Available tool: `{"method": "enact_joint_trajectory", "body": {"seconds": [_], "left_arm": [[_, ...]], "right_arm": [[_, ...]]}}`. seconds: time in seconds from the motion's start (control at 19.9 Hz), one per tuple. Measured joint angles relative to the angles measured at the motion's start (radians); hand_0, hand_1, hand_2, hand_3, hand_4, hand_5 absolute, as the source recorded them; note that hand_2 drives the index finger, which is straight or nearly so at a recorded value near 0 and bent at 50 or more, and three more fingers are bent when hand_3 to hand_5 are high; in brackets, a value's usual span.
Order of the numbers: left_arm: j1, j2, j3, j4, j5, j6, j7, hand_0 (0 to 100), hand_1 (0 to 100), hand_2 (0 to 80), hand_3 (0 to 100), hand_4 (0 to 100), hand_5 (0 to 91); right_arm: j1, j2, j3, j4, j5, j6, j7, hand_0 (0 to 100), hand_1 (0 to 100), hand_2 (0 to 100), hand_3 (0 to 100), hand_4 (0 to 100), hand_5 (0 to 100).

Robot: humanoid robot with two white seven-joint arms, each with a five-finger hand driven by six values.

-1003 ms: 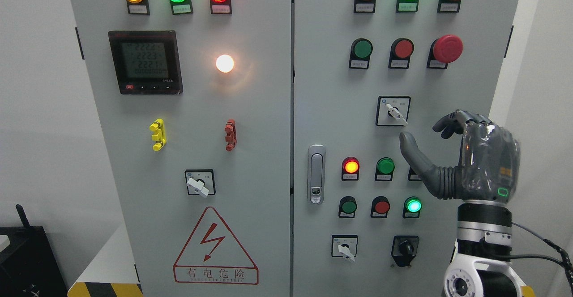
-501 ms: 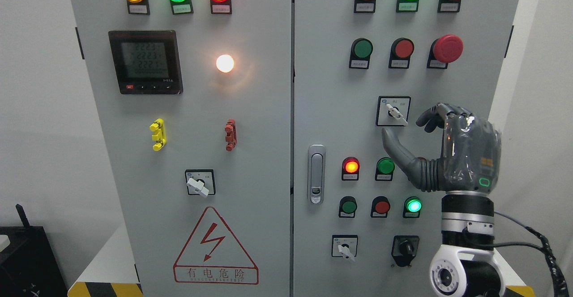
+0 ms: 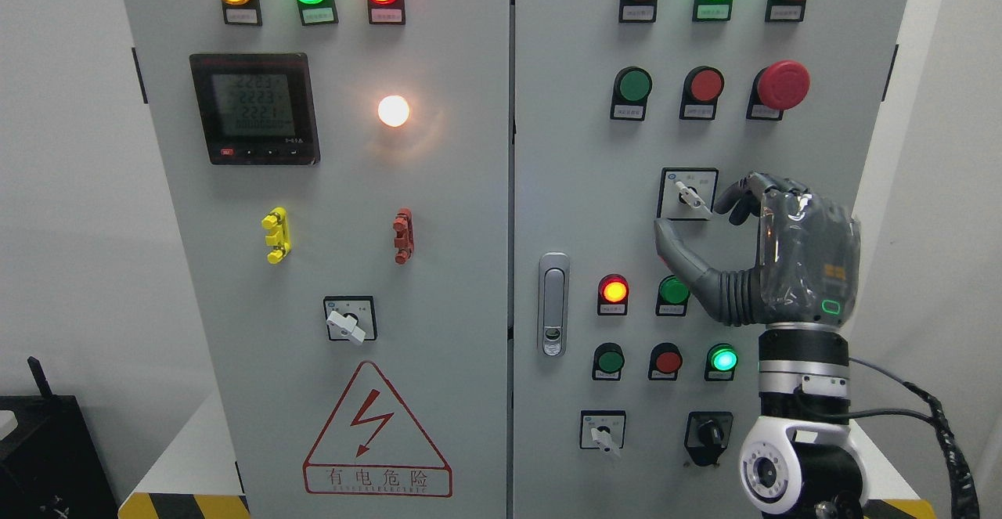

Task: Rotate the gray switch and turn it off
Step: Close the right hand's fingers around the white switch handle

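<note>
The gray rotary switch [image 3: 690,195] sits on a white square plate mid-right on the right cabinet door, its pale handle pointing down and to the right. My right hand [image 3: 699,215] rises from the lower right and is open around it. The thumb [image 3: 672,239] lies just below the plate, and the curled fingers [image 3: 744,192] hover at its right edge, close to the handle's tip. I cannot tell whether they touch it. The left arm is out of view.
Two similar gray switches sit on the left door [image 3: 349,320] and low on the right door [image 3: 603,432], beside a black selector [image 3: 708,433]. Lit and unlit push buttons surround my hand; a red mushroom button [image 3: 781,84] is above. A door handle [image 3: 553,304] is left.
My right hand has moved a little to the left, closer to the gray switch, bringing thumb and fingers around its plate. The switch handle has not turned.
</note>
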Motion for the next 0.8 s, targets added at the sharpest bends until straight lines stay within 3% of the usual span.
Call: {"method": "enact_joint_trajectory", "body": {"seconds": [0.2, 0.45, 0.8], "left_arm": [[0.000, 0.000, 0.000, 0.000, 0.000, 0.000, 0.000, 12, 39, 0.0, 0, 0, 0.0], [0.000, 0.000, 0.000, 0.000, 0.000, 0.000, 0.000, 12, 39, 0.0, 0, 0, 0.0], [0.000, 0.000, 0.000, 0.000, 0.000, 0.000, 0.000, 12, 39, 0.0, 0, 0, 0.0]], "right_arm": [[-0.012, -0.001, 0.002, 0.009, 0.001, 0.000, 0.000, 4, 35, 59, 74, 71, 80], [-0.026, 0.000, 0.004, 0.022, 0.001, 0.002, 0.001, 19, 33, 59, 75, 71, 82], [-0.030, 0.000, 0.004, 0.033, 0.001, 0.011, 0.000, 22, 33, 60, 75, 72, 82]]}}
